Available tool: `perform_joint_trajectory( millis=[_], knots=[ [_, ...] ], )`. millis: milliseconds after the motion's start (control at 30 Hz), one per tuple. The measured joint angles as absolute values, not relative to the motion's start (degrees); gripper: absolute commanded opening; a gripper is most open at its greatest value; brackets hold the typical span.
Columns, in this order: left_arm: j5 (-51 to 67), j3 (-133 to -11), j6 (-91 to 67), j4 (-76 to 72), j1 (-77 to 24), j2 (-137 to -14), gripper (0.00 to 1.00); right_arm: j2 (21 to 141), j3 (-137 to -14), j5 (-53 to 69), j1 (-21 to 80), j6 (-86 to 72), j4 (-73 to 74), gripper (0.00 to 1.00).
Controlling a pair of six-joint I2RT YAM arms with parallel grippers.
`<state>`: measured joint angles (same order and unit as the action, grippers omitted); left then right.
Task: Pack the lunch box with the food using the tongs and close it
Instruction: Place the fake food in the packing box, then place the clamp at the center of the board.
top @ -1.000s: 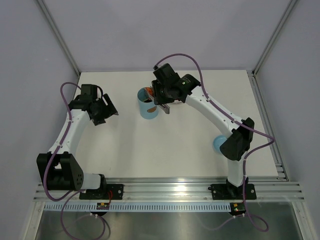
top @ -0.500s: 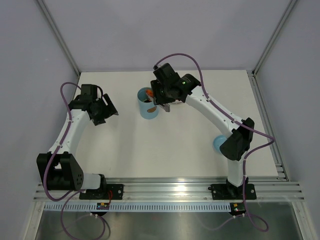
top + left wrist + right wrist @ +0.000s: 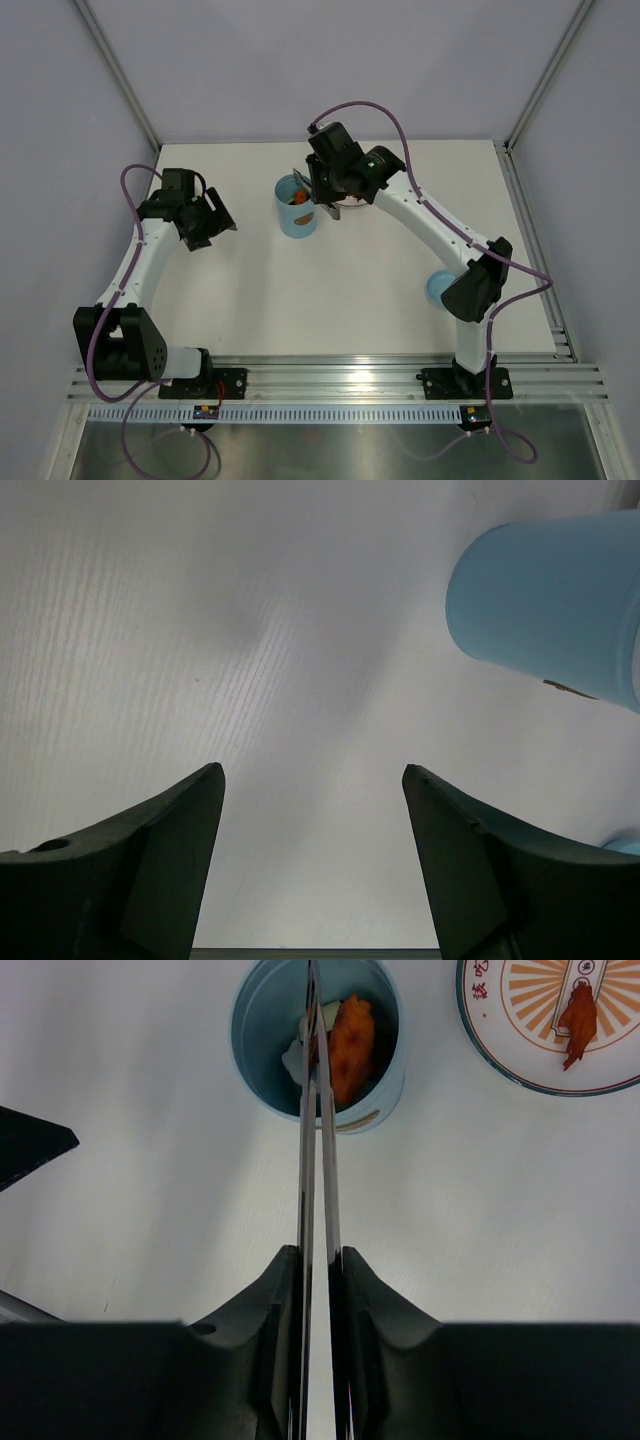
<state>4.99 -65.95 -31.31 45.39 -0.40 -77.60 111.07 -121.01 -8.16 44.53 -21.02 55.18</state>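
Top camera: high, far, looking down over whole bench (image 3: 380, 300). Left wrist: low, angled across it. Right wrist: close, straight down. All three share the lunch box (image 3: 297, 225).

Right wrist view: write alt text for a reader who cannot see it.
The fingers clamp slim tongs, nearly shut, that run up across the open blue lunch box holding orange food. A plate at top right carries one red-orange piece.
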Motion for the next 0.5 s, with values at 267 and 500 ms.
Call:
perform_joint_trajectory(
  millis=[267,500],
  knots=[
    [5.0,-66.0,-31.3,45.4,-0.4,-77.6,0.76,103.7,-115.9,-13.2,44.6,-20.8,52.1,0.22],
    [5.0,-66.0,-31.3,45.4,-0.4,-77.6,0.76,91.3,-105.5,-26.7,43.9,-20.7,50.5,0.23]
  ],
)
